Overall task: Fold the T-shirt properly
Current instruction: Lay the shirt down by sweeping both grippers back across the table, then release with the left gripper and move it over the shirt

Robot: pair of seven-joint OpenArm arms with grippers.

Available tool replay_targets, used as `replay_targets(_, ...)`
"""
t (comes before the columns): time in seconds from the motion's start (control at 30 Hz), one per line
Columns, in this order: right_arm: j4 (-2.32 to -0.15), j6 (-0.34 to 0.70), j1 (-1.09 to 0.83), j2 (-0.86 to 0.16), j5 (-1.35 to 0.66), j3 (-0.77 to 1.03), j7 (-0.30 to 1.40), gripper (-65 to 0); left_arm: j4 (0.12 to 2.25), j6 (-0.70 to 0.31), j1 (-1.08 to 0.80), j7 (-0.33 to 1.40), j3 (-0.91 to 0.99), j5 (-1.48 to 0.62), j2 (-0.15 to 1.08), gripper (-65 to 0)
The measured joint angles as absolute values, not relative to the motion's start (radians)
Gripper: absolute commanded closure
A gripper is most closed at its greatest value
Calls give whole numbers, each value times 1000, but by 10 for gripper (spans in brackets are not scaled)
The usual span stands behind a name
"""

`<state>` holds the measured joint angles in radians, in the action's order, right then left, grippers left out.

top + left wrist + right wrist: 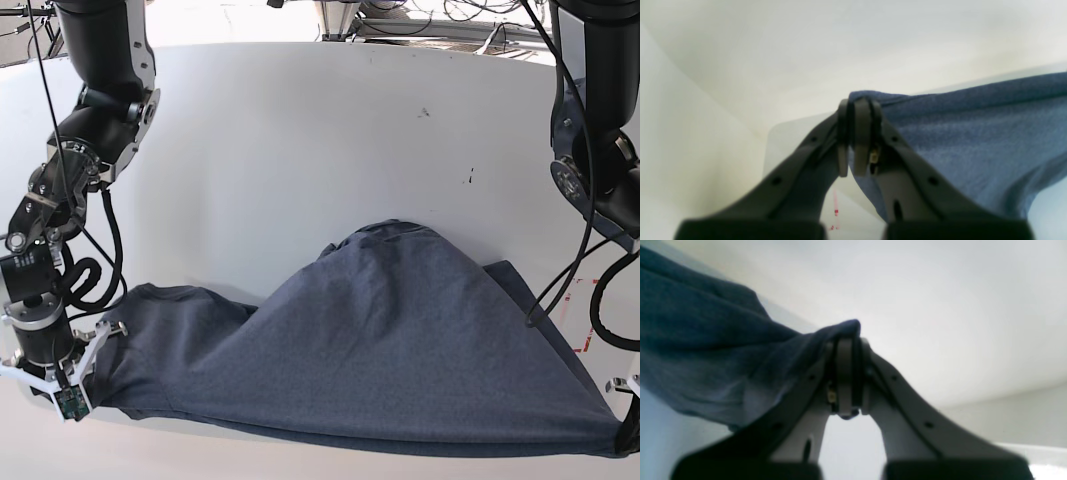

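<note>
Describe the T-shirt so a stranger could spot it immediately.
Look at the white table; along its near edge, a wide sheet of cloth stretches between the two arms. That is the T-shirt, dark blue-grey, its corners pinched by the left gripper and right gripper. It is the only fabric there.

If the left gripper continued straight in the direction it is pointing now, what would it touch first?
The left gripper is shut on an edge of the T-shirt, so cloth already sits at its tips. Beyond that, the left wrist view shows more of the T-shirt and the white table; it would probably meet that surface, though depth is unclear.
</note>
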<state>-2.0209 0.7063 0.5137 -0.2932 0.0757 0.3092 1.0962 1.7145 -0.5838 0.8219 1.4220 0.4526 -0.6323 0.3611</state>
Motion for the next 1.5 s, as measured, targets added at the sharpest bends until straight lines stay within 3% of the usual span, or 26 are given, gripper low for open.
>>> replay_targets(0.43, -2021, 707, 167, -204, -6, 507, 1059, -2, 1839, -584, 363, 1423, 584, -775, 395, 0)
replay_targets(0.97, -2020, 707, -132, -85, -1, 583, 1072, -2, 1876, -584, -163, 1419, 828, -960, 441, 0)
replay_targets(1.27, -2020, 703, -228, -53, 13, 588, 1074, -2, 1879, -584, -396, 1417, 925, -1033, 440, 0)
replay_targets(1.5, -2019, 704, -271, -32, 11, 588, 1071, -2, 1879, -584, -477, 1417, 944, -1029, 438, 0)
